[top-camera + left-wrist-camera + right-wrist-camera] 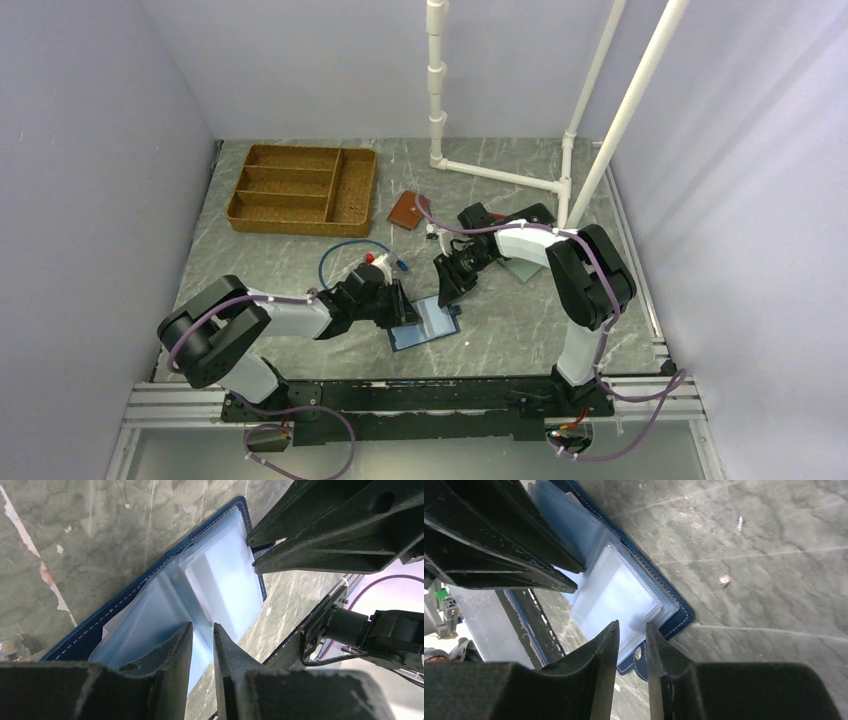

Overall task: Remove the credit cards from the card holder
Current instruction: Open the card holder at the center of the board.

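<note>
Above the navy blue leather card holder (425,322), left gripper (203,630) and right gripper (632,627) hover nearly closed, hold unclear; pinching its plastic sleeve (225,575) would drag it.

One card holder (425,322), one brown wallet (405,210), one wicker tray (300,227).

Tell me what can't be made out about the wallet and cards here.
- Whether cards are inside: top view, the wallet is too small; wrist views, cloudy sleeves blur their contents.
- Whether the left end effector or right end effector is pinching anything: narrow gaps, contact unclear.
- The wallet's near end: left wrist view, covered by fingers.
</note>
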